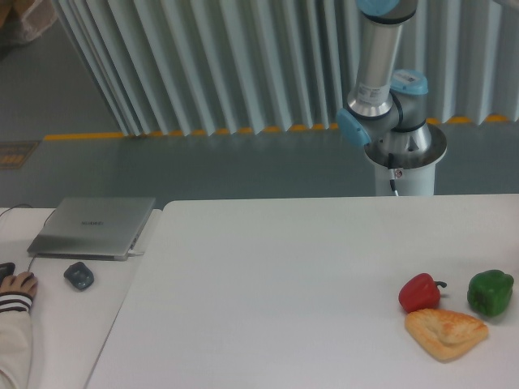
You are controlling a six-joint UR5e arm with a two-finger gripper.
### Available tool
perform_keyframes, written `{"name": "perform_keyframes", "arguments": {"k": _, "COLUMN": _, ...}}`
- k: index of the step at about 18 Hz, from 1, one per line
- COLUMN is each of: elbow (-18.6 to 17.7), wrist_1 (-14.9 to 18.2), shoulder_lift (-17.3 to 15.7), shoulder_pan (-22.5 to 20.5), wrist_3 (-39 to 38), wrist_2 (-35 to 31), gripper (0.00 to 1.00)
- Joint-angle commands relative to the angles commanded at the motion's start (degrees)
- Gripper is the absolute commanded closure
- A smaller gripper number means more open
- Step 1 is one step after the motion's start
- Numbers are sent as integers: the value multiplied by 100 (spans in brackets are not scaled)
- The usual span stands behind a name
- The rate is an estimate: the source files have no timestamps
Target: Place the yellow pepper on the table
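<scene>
The yellow pepper is out of view. The large white table (284, 284) fills the lower right of the camera view. Only the arm's base and lower links (385, 89) show behind the table's far edge; the gripper is outside the frame. At the table's right end lie a red pepper (419, 292) with a dark stem, a green pepper (491, 292) and a tan triangular pastry (446, 332).
A smaller white desk (57, 316) at the left holds a closed grey laptop (93, 227) and a dark mouse (79, 275). A person's hand (16, 285) in a striped sleeve rests at its left edge. Grey slatted panels stand behind.
</scene>
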State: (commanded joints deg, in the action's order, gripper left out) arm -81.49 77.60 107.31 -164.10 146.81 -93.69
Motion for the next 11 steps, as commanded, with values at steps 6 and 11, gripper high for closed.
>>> {"name": "perform_keyframes", "arguments": {"k": 6, "elbow": -139, "wrist_1": -314, "shoulder_lift": 18, "shoulder_pan": -122, "wrist_3": -548, "wrist_2": 484, "gripper": 0}}
{"name": "perform_keyframes", "arguments": {"k": 11, "elbow": -192, "wrist_1": -385, "shoulder_lift": 123, "shoulder_pan": -255, "wrist_3": 822, "wrist_2": -96, "gripper": 0}}
